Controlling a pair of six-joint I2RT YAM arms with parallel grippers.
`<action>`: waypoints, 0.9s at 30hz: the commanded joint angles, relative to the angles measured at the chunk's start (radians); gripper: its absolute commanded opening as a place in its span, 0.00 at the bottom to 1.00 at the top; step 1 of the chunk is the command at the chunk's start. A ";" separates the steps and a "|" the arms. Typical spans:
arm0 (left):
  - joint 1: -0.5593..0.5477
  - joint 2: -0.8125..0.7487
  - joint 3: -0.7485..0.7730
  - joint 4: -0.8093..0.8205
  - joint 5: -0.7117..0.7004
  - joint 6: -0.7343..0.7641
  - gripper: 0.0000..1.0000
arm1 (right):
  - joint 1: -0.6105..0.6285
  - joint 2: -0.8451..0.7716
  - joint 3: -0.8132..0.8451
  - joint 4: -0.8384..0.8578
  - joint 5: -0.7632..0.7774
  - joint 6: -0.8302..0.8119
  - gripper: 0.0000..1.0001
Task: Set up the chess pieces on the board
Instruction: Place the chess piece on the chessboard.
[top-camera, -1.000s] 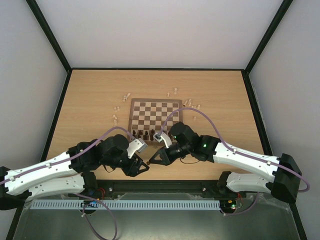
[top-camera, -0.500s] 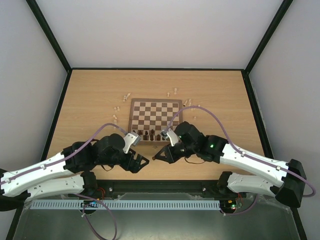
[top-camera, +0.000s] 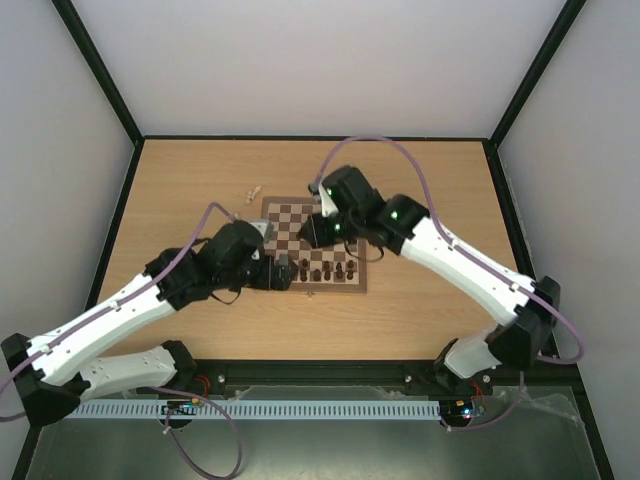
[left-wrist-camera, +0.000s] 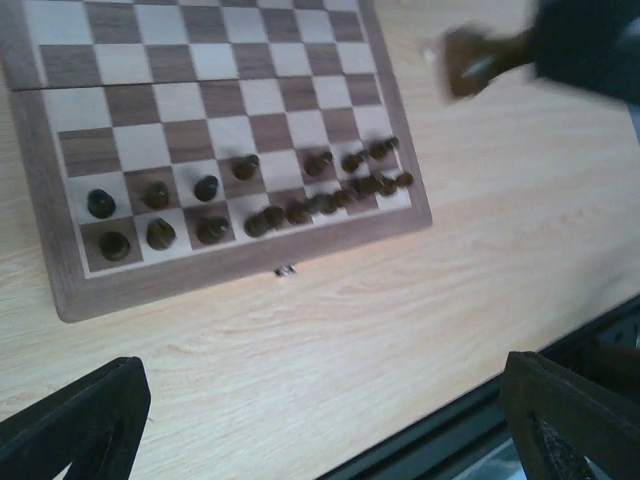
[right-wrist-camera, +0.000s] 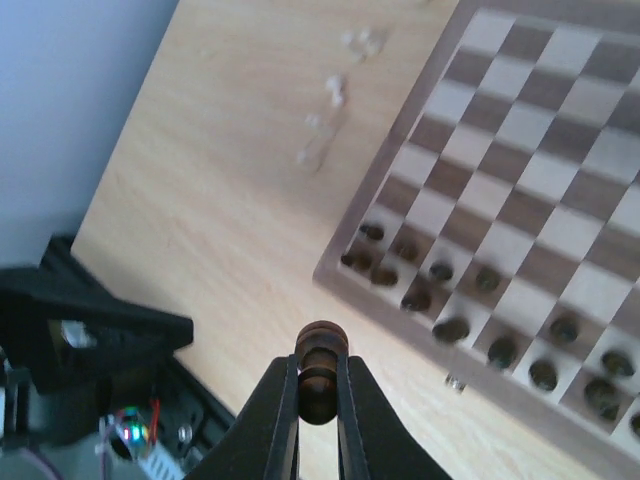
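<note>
The board (top-camera: 300, 215) lies mid-table, with several dark chess pieces (top-camera: 326, 270) on its two near rows. From the left wrist these dark pieces (left-wrist-camera: 206, 187) stand in two uneven rows on the board (left-wrist-camera: 60, 280). My left gripper (left-wrist-camera: 320, 440) hangs open over bare table just in front of the board, nothing between its fingers (left-wrist-camera: 75, 420). My right gripper (right-wrist-camera: 320, 380) is shut on a dark chess piece (right-wrist-camera: 322, 342), held above the board. That held piece (left-wrist-camera: 468, 60) shows blurred at the left wrist view's top right.
A few pale chess pieces (top-camera: 250, 190) lie on the table left of the board, also seen as pale pieces (right-wrist-camera: 335, 90) from the right wrist. The left arm (right-wrist-camera: 80, 340) sits below and left of the right gripper. The table's black front rail (left-wrist-camera: 560, 345) runs close by.
Both arms have moved from the table's near edge up to the board. The left gripper has opened wide. The right gripper has stayed shut on the dark piece and carried it over the board.
</note>
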 joint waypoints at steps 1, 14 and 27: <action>0.178 0.066 0.070 0.003 0.235 -0.020 0.99 | -0.066 0.109 0.235 -0.240 0.028 -0.013 0.02; 0.251 0.242 0.446 -0.400 0.288 -0.040 0.99 | -0.088 0.290 0.500 -0.631 0.147 0.080 0.03; 0.316 0.237 0.422 -0.425 0.245 -0.108 0.99 | -0.088 0.327 0.389 -0.612 0.299 0.019 0.03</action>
